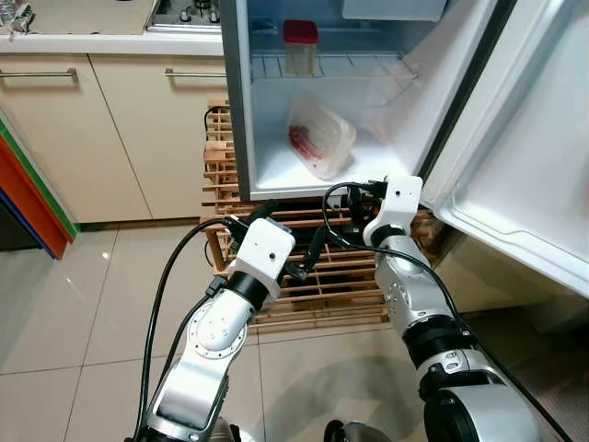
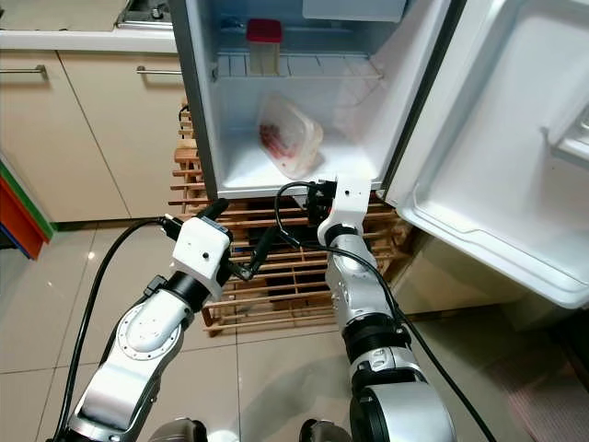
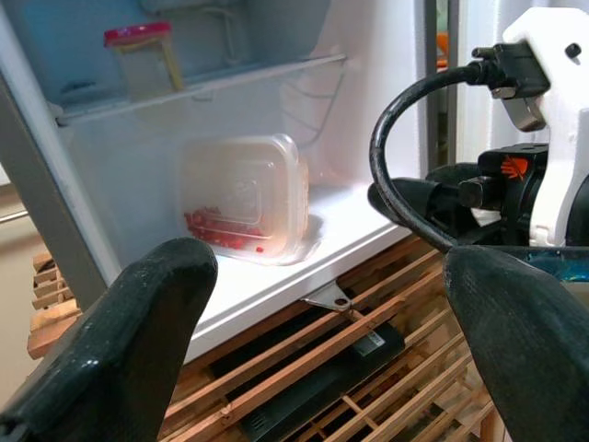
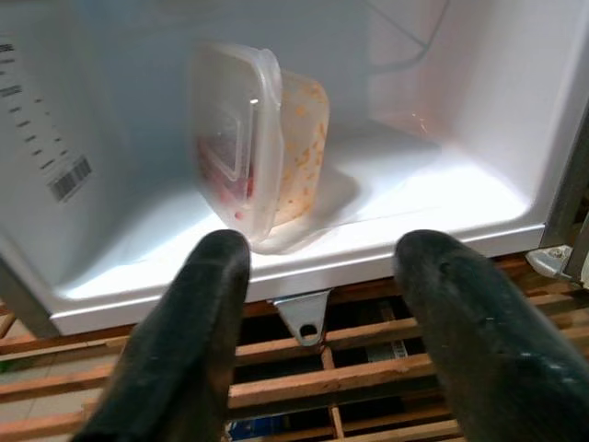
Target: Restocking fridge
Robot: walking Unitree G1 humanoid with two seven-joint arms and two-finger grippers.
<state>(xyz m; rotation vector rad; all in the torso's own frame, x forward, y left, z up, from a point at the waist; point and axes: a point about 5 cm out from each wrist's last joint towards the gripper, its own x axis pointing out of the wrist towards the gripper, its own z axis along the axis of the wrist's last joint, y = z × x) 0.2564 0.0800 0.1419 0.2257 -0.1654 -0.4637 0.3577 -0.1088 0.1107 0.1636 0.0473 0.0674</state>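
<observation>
Both grippers, left gripper (image 3: 322,304) and right gripper (image 4: 322,276), hang spread and empty before the fridge (image 1: 241,138); upper centre, the plastic container (image 1: 320,138) leans on edge and could topple if nudged.

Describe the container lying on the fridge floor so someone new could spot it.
Look into the open fridge, below its wire shelf. On the white bottom floor a clear plastic container stands tipped on its edge, red food inside. Unlike the upright red-lidded jar on the shelf, it is wide, flat and clear-lidded.
</observation>
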